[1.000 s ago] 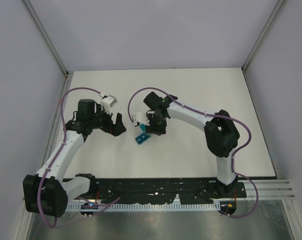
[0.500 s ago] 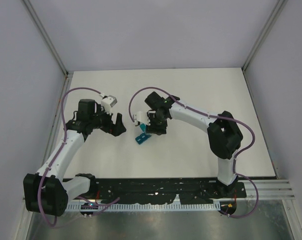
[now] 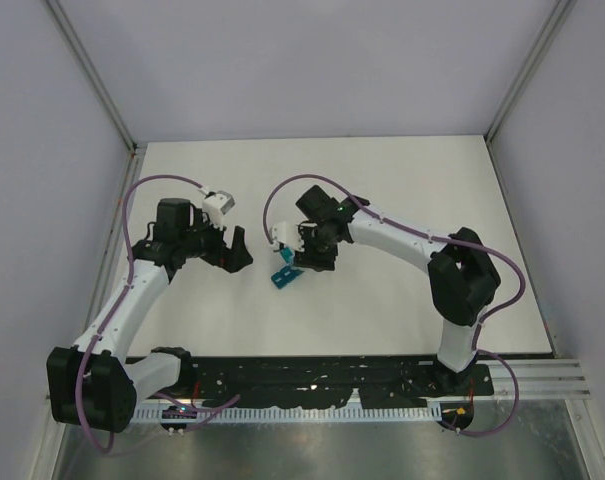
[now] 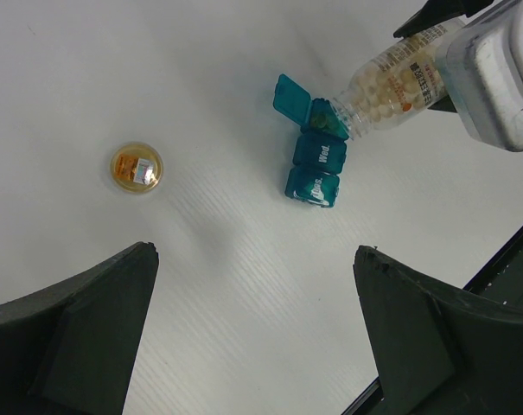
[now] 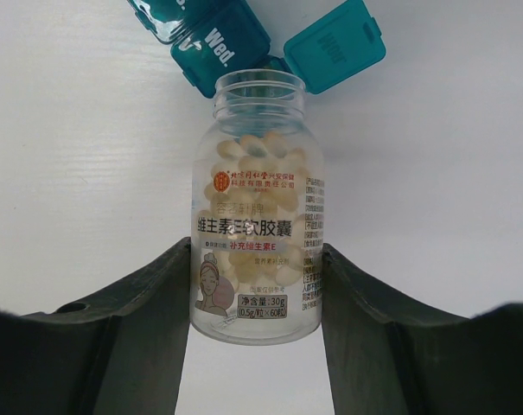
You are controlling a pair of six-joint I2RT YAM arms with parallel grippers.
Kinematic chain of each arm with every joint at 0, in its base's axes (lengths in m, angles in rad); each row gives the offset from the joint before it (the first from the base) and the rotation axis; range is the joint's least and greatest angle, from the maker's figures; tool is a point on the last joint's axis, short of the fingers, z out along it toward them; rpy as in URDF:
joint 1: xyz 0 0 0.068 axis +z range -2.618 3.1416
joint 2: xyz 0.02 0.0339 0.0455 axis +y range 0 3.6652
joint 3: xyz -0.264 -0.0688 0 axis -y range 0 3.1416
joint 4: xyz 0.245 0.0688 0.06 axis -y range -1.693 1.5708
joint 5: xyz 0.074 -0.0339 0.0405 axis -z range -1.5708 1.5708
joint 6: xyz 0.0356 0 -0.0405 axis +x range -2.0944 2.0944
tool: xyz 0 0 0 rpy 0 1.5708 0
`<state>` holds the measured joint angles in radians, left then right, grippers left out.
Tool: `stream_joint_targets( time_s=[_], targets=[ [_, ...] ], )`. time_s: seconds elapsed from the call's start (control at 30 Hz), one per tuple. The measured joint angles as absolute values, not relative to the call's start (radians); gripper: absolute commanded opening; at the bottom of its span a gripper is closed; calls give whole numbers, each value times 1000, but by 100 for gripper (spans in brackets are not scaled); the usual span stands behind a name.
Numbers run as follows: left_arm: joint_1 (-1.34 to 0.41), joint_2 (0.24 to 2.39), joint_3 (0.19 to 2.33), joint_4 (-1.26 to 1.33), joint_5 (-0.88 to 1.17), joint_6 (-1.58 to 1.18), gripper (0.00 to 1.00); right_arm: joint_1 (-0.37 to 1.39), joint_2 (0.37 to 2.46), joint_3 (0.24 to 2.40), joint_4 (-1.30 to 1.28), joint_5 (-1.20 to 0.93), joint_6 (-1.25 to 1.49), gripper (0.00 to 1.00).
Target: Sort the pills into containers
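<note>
On the white surface point(image 3: 402, 190), the right claw point(image 5: 255, 252) clamps the bottle point(image 5: 257, 186) of pills point(image 5: 254, 156), mouth at the open end of the containers point(image 4: 317, 156), apparently mid-pour and needing more tilt next; the left claw point(image 4: 254, 252) gapes, empty.

This looked like a robotics lab test cell rather than a home or shop. A plain white tabletop point(image 3: 382, 190) sat boxed in by blank pale grey wall panels point(image 3: 312, 60) at 9, 12 and 3 o'clock, joined by bare aluminium posts point(image 3: 92, 75) at 11 and 1 o'clock. At 6 o'clock a black perforated mounting rail point(image 3: 312, 375) carried the bases of two white-and-black arms point(image 3: 132, 300), with a white slotted cable duct point(image 3: 312, 408) and sheet-metal bench point(image 3: 312, 450) just below. Purple cables point(image 3: 132, 215) looped openly along both arms.
</note>
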<state>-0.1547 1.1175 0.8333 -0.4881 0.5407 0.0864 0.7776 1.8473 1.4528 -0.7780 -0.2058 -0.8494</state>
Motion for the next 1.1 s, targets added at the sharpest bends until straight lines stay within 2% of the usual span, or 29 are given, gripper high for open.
stream_joint_targets(
  time_s=[1.1],
  targets=[
    [-155,1139,833,-488,540,87,100,763,1539,1119,-398,-277,-651,6]
  ],
)
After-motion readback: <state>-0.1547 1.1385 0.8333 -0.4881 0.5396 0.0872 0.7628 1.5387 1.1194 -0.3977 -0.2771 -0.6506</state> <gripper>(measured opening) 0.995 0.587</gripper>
